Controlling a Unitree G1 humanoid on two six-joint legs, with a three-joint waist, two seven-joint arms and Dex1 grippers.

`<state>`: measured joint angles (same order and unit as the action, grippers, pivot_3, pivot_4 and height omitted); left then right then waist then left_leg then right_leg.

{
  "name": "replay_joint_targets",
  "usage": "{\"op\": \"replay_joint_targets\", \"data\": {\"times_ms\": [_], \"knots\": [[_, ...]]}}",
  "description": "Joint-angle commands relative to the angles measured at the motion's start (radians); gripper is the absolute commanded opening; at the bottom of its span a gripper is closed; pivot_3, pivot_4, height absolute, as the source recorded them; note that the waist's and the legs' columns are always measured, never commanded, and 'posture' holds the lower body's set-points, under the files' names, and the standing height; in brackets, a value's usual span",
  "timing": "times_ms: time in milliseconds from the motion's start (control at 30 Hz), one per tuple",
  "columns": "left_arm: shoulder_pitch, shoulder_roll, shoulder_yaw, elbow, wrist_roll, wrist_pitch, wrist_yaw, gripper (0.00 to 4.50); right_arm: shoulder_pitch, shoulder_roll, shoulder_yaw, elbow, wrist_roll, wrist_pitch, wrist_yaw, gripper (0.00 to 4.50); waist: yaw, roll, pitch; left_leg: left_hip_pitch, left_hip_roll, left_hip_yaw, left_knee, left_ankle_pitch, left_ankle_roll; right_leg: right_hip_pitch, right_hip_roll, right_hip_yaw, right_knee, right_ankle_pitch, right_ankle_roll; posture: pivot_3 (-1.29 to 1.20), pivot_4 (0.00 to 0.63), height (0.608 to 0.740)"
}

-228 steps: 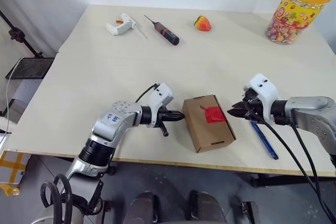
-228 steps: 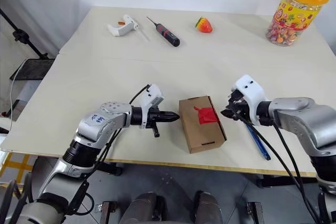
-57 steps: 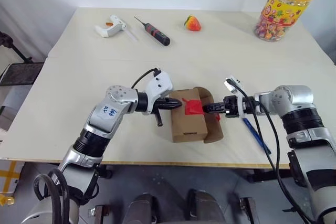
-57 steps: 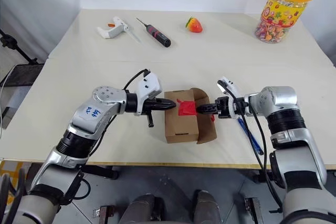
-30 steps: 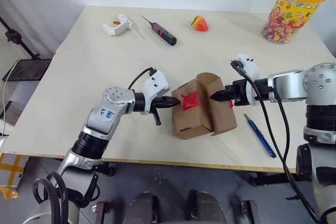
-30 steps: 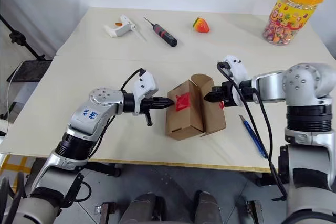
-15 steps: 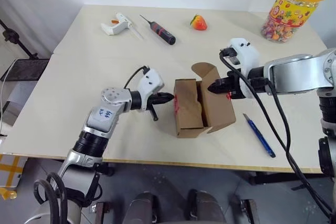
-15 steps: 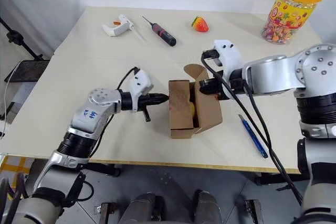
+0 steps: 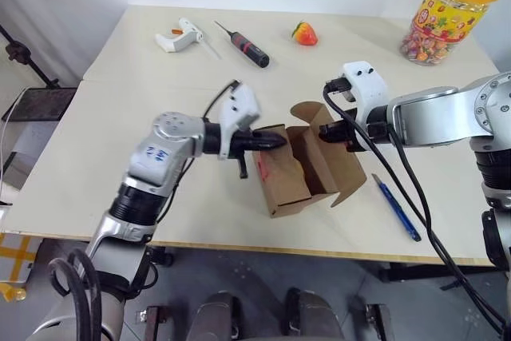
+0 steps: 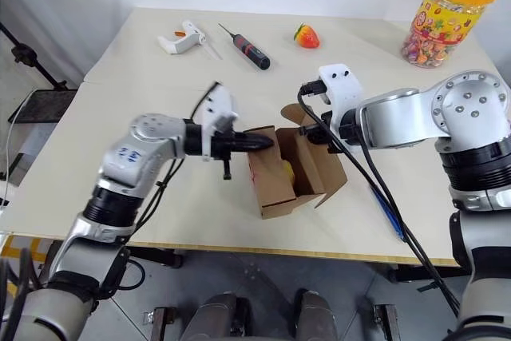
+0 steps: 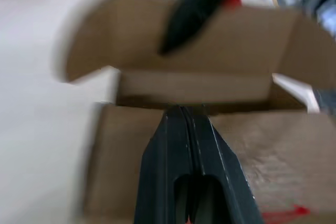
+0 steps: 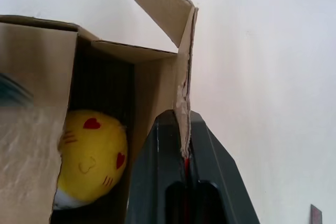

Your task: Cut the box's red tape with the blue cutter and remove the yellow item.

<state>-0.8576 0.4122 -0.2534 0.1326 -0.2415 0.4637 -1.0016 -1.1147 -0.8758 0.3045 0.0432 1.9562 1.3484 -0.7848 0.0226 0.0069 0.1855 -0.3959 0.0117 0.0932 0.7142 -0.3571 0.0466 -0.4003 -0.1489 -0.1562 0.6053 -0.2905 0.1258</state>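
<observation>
While the head views show the small brown cardboard box (image 9: 307,169) standing open near the front edge of the pale surface (image 9: 144,101), the right wrist view looks inside it, where the small rounded yellow item (image 12: 92,156) with red hearts lies just beside the right fingers (image 12: 157,177). Those fingers are clenched on the edge of a box flap. The left fingers (image 11: 181,171), pressed together and grasping nothing, are moving above the box's left flap. The slim blue cutter (image 9: 397,208) lies apart, right of the box.
</observation>
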Motion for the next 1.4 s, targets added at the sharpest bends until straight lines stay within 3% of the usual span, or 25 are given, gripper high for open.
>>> {"op": "replay_joint_targets", "data": {"times_ms": [33,133,767,1200,1367,1400], "knots": [[-0.043,0.015,-0.002,0.045,0.05,-0.087,-0.015,0.0,-0.003,-0.02,-0.023,-0.027,0.016,-0.019,-0.005,0.02,-0.001,0.0,0.0,-0.002,0.0,0.0,0.0,0.0,0.0,-0.003,0.0,0.0,0.001,0.0,0.0,0.0,0.15,0.74],[-0.037,0.041,-0.01,0.054,0.068,-0.115,-0.054,0.0,0.0,-0.021,-0.025,-0.032,0.016,-0.025,-0.013,0.02,-0.003,0.0,0.0,-0.009,0.0,0.002,0.001,0.0,0.0,-0.011,0.0,0.001,0.003,0.0,0.0,0.0,0.15,0.74],[0.117,0.25,-0.059,-0.092,0.13,-0.067,-0.183,0.0,0.073,-0.067,-0.143,0.06,0.016,-0.018,0.025,0.02,0.008,0.0,0.0,-0.009,-0.001,0.0,0.003,0.001,0.001,-0.009,-0.002,0.0,0.003,0.0,0.0,0.0,0.15,0.74],[0.133,0.147,-0.033,0.009,0.18,-0.125,-0.037,0.0,0.288,0.03,-0.139,-0.043,-0.006,-0.086,0.007,0.02,0.002,-0.001,0.001,-0.01,-0.001,0.001,0.002,0.001,0.001,-0.011,-0.001,0.0,0.003,0.0,0.0,0.0,0.15,0.74],[0.136,0.134,-0.008,0.041,0.184,-0.12,-0.001,0.0,0.307,0.043,-0.183,-0.174,-0.243,-0.123,0.198,0.02,0.001,-0.001,0.001,-0.01,0.0,0.001,0.002,0.001,0.001,-0.011,-0.001,0.0,0.003,0.0,0.0,0.0,0.15,0.74],[0.135,0.138,-0.005,0.045,0.182,-0.086,0.001,0.0,0.31,0.035,-0.189,-0.188,-0.265,-0.11,0.241,0.41,0.002,-0.001,0.001,-0.01,0.0,0.001,0.001,0.001,0.001,-0.011,-0.001,0.0,0.003,0.0,0.0,0.0,0.15,0.74]]}}
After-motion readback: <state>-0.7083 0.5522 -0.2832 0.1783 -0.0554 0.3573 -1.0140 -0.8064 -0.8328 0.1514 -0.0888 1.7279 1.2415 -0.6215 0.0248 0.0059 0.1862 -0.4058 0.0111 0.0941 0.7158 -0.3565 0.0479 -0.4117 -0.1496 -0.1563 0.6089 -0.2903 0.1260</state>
